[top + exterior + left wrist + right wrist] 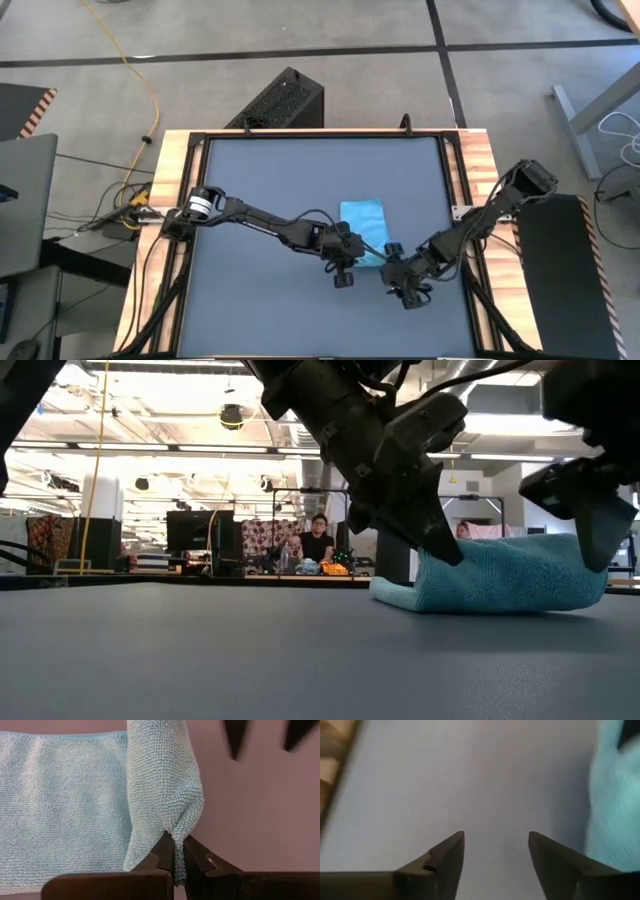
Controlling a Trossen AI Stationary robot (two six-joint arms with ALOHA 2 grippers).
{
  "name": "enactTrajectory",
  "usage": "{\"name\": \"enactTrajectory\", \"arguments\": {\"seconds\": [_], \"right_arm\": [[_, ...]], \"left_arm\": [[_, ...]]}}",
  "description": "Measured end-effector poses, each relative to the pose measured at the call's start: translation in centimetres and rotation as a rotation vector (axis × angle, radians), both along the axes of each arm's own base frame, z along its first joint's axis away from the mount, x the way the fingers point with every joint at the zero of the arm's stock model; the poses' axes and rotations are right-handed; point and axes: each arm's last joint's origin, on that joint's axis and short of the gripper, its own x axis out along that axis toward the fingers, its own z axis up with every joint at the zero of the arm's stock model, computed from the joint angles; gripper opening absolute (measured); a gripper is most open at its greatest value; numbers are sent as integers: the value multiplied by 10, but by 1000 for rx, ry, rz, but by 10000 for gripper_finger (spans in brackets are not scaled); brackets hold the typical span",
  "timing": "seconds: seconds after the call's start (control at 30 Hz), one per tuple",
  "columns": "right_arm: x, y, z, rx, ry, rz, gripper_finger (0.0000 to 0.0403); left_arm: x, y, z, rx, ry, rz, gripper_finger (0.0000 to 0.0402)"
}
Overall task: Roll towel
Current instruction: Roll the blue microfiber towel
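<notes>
Closest to the low camera, the left pincer (440, 545) comes down from above with its dark fingers (165, 855) pinched tight on a fold of the towel (362, 222), lifting that edge into a loose hump. Its sky-blue cloth lies right of the middle of the dark grey desk (260, 190), partly flat and partly turned over on itself at the near edge. Just beside it, on its right side, the right pincer (405, 283) hovers low over the bare desk with its fingers spread wide and nothing between them; the towel's edge shows off to one side of them. Beyond the desk, a person (318, 540) sits at a far bench in the room.
</notes>
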Motion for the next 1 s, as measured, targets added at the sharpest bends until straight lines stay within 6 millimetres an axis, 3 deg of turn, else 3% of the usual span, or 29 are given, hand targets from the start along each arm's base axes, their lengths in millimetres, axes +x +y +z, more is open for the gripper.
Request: {"name": "enactTrajectory", "arguments": {"seconds": [0.2, 0.33, 0.87, 1.0], "right_arm": [[-5, -10, 10, -278, 73, -73, 270], [-4, -11, 21, -426, 15, -110, 270], [5, -19, 27, -469, 6, -99, 270], [4, -26, 18, -474, 18, -123, 270]], "left_arm": [[0, 0, 0, -6, 0, 5, 0], [0, 0, 0, -7, 1, 7, 0], [0, 1, 0, -12, 6, 14, 0], [-1, 0, 1, -3, 3, 4, 0]]}}
